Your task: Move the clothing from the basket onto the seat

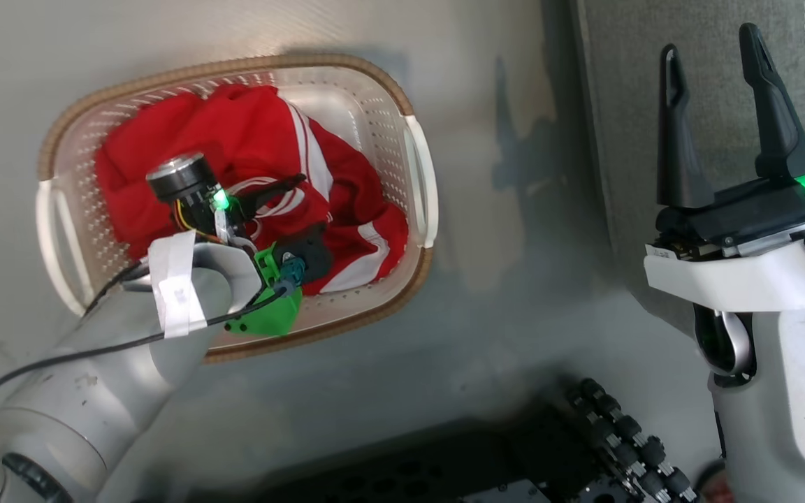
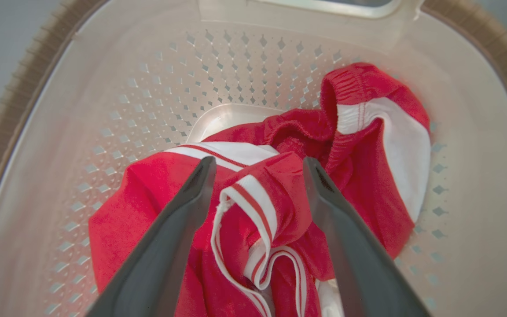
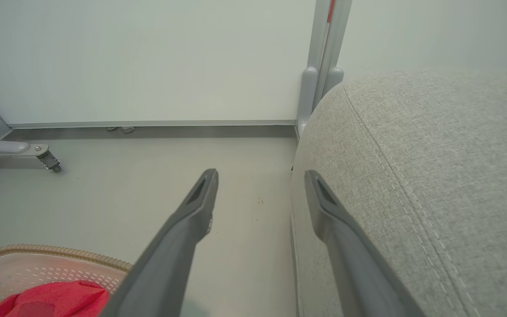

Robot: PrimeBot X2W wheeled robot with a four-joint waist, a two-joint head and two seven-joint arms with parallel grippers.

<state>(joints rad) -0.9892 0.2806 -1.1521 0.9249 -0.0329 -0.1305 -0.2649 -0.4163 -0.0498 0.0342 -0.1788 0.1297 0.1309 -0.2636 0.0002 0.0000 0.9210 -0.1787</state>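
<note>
The cream perforated basket (image 1: pixel 420 175) with a brown woven rim stands on the floor at the left of the head view. Red clothing (image 1: pixel 256 133) with white stripes lies crumpled inside it. My left gripper (image 1: pixel 289 209) reaches down into the basket. In the left wrist view the left gripper (image 2: pixel 258 165) is open, and its two fingers straddle a raised fold of the red clothing (image 2: pixel 275 193) with white trim. The basket's perforated wall (image 2: pixel 148 101) rises behind. My right gripper (image 1: pixel 713 66) hangs open over the edge of the grey seat (image 1: pixel 619 84). The right gripper (image 3: pixel 260 176) holds nothing beside the seat (image 3: pixel 434 167).
A grey floor (image 1: pixel 500 300) lies between basket and seat. The robot's dark base (image 1: pixel 514 454) shows at the bottom. A white wall with a skirting rail (image 3: pixel 148 124), a grey post (image 3: pixel 324 44) and a castor leg (image 3: pixel 42 156) stand behind.
</note>
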